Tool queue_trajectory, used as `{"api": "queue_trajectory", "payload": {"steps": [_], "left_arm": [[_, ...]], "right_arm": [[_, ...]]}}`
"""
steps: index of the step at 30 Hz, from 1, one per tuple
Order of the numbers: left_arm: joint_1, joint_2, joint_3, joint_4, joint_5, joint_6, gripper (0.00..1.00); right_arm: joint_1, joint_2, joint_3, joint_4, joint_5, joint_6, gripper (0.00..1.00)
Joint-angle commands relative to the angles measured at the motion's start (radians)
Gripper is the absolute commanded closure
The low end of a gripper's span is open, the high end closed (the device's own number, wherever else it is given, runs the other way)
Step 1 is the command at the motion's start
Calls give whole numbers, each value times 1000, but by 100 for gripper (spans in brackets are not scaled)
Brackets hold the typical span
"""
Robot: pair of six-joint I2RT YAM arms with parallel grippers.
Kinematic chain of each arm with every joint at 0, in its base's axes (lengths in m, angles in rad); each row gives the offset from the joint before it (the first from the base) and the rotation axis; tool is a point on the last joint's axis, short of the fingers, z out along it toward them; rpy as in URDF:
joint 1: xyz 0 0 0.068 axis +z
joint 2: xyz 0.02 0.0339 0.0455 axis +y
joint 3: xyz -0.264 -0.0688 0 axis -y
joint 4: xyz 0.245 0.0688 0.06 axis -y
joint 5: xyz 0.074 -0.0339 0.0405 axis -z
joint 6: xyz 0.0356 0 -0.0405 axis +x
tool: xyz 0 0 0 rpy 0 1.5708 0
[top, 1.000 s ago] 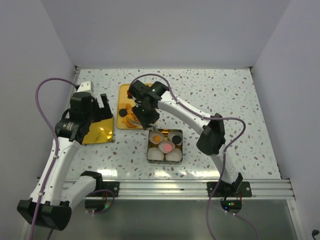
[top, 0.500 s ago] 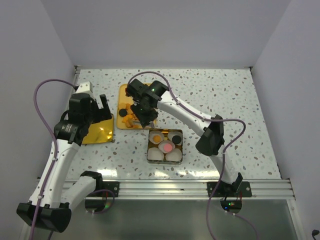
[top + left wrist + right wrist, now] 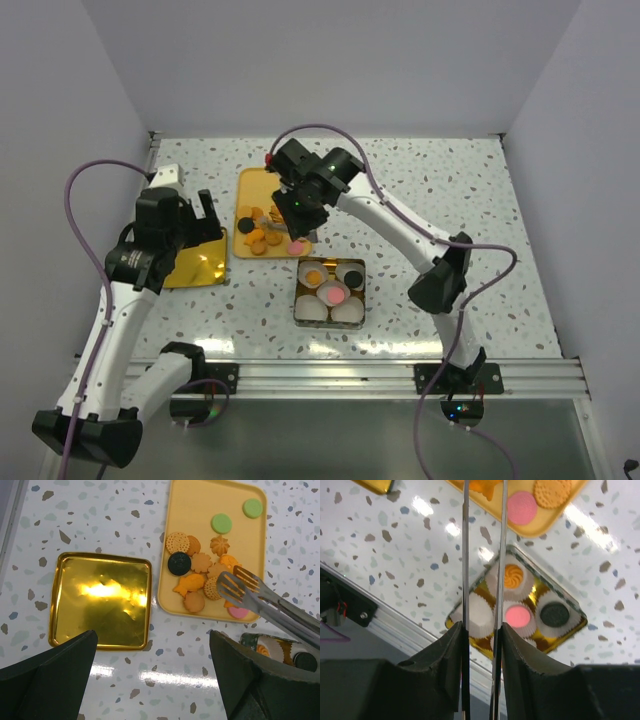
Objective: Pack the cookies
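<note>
Cookies (image 3: 200, 572): heaped at the near end of yellow tray (image 3: 195, 505).
I see tongs (image 3: 250, 587) clamped in right gripper (image 3: 482, 630), tips over the heap by the tray's near rim; left gripper (image 3: 152, 647) spread wide above gold lid (image 3: 100, 600) (narrow strip of table (image 3: 100, 510) between lid and tray).

You are working at a white table (image 3: 450, 180) flecked with grey and brown, closed in by a plain pale back wall (image 3: 330, 60), left wall (image 3: 60, 110) and right wall (image 3: 590, 150). An aluminium rail (image 3: 330, 378) runs along its near edge. Overhead light leaves glare patches (image 3: 150, 668) on the glossy top.
</note>
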Motion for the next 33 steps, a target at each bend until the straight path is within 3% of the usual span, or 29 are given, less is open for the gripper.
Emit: {"api": "queue_trajectory", "payload": {"steps": [1,7,12,18,33], "left_arm": [[10,6,36,13,13,-12,0],[10,28,23,43,26,-34,0],[10,55,5,85,64,-54,0],[10,79,8,106,81,-49,0],[10,77,11,85,61,-34,0]], "right_arm": [[-8,-226,-117,-26,-7,6,67],[-6,-462,-366,-41,-7,-17,67],[-5,-625,-571,-23,-110,-6,67],[-3,-709,-784,43,-145,8,67],[0,-685,-839,72,-202,-20,67]]}}
